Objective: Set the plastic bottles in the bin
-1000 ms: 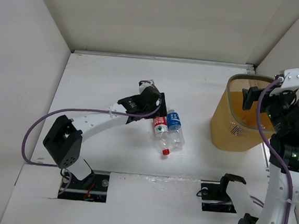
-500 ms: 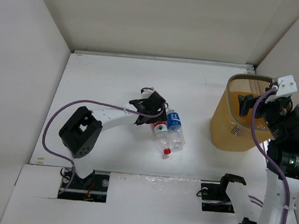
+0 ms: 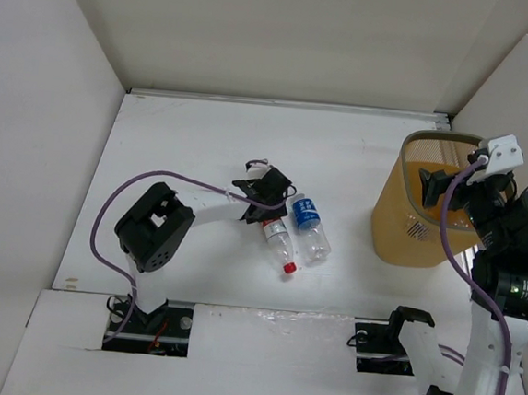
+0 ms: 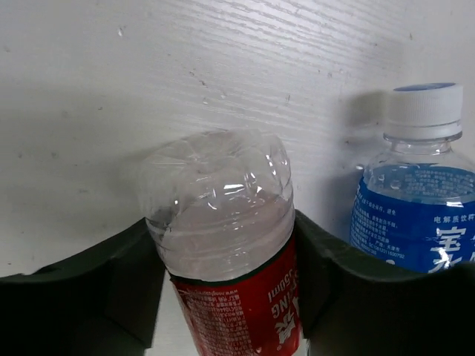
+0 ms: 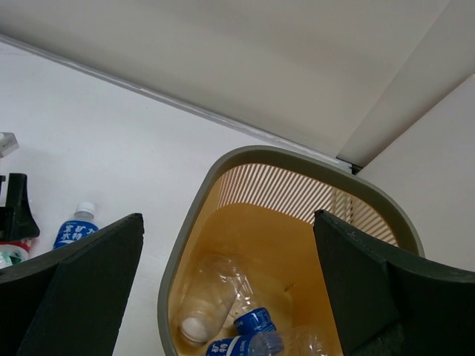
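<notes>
Left end effector clamps red-labelled bottle beside blue-labelled bottle; right end effector spread above bin.

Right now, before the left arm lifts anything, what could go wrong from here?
1. The left gripper holds the red-labelled bottle only near its base, so the long capped end could sag or slip out on lifting.
2. The blue-labelled bottle lies close beside that gripper; it may get nudged and roll away.
3. The open right gripper hangs over the bin, so a drop there could bring the two arms into contact.
</notes>
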`<state>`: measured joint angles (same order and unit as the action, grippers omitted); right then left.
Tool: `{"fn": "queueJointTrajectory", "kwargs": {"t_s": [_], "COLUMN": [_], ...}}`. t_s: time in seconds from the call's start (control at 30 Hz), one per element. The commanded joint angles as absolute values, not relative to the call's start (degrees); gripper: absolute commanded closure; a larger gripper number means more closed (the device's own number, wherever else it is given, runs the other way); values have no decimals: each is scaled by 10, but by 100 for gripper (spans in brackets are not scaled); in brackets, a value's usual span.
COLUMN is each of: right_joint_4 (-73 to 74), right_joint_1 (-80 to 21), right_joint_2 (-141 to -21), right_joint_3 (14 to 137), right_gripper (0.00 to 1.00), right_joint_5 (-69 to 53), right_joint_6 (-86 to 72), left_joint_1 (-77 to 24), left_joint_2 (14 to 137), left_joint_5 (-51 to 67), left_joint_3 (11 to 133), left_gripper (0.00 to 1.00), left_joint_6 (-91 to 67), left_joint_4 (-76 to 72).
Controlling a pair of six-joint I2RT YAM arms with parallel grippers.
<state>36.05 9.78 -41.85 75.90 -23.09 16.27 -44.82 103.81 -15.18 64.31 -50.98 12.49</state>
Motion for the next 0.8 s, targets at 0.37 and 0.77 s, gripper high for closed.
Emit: {"fn": "queueJointTrajectory", "kwargs": {"t_s": [0.37, 0.77], "right_joint_4": [218, 84], "right_joint_1": [101, -145], "right_joint_2": [-391, -483], "right_joint_3": [660, 652], "right_gripper": [0, 0], "right_joint_5": [-426, -452], "right_joint_6": [133, 102], "left_joint_1": [-424, -431], "left_joint_2": [882, 700], "left_joint_5": [-264, -238], "left_joint_3": [619, 704], "left_gripper": [100, 100], "left_joint_6": [-520, -302], "left_joint_4": [216, 75]}}
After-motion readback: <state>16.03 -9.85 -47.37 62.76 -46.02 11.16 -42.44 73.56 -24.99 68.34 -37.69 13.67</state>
